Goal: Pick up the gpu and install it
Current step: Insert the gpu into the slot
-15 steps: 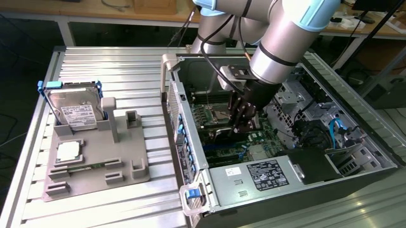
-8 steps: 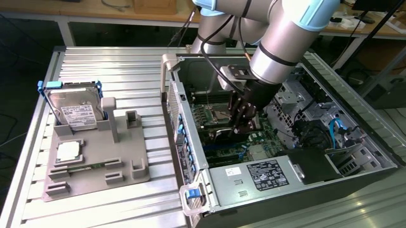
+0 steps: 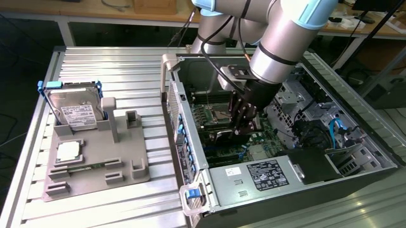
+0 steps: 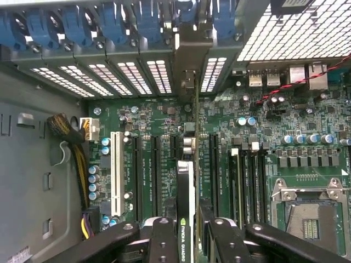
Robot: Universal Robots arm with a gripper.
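The end effector point(image 4: 187, 233) is pressed in on the gpu point(image 4: 186, 203), its black fingers point(image 4: 163, 241) pinching the card from both sides. The card is seen edge-on, with a green logo strip on its edge. It is held upright inside the open computer case point(image 3: 190, 156), over the long black expansion slots point(image 4: 155, 175) of the green motherboard point(image 4: 164, 118). I cannot tell whether its lower edge touches a slot. A white slot point(image 4: 115, 172) lies a few rows to one side, and the empty processor socket point(image 4: 307, 219) lies to the other, beyond the memory slots.

In the exterior view the end effector is low in the middle of the case, with the arm point(image 3: 285, 38) rising toward 12 o'clock. The labelled power supply point(image 3: 263, 175) lies at about 5 o'clock from it. At 9 o'clock, outside the case wall, a grey holder point(image 3: 120, 159) rests on the ribbed metal desk point(image 3: 127, 66). A silver hard drive point(image 3: 75, 111) with blue handles stands in the holder at 10 o'clock, and a small square chip point(image 3: 68, 151) sits nearer 8 o'clock.
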